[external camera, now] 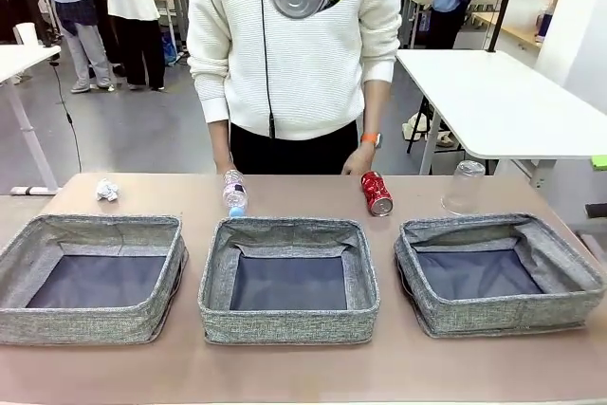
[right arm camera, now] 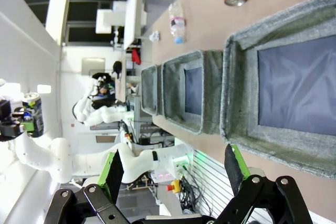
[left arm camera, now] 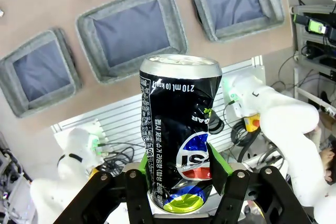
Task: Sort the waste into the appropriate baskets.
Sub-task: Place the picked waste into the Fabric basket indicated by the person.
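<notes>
A crushed black Pepsi can (left arm camera: 178, 129) lies on its side in the left claw (left arm camera: 179, 162). The claw's green pads are pressed against the can's two sides near its top, and its jaws are partly closed around it. The claw holds the can high in the air, well above the counter (external camera: 303, 367).

Far below the claw, three grey woven baskets sit in a row on the counter. They are the left basket (external camera: 90, 277), the middle basket (external camera: 289, 277) and the right basket (external camera: 498, 272). Each shows only its bare dark grey floor. From the left wrist, the middle basket lies just past the can's bottom rim.

Beyond the baskets, away from the claw, more waste lies on the counter. There is a crumpled paper ball (external camera: 107, 191), a plastic bottle (external camera: 234, 193) with a blue cap, a red can (external camera: 377, 193) on its side and a clear plastic cup (external camera: 465, 187) turned upside down. A person (external camera: 294, 54) in a white sweater stands at the far edge.

The right claw (right arm camera: 175, 169) is spread wide and holds nothing. It is held off to the right of the right basket.
</notes>
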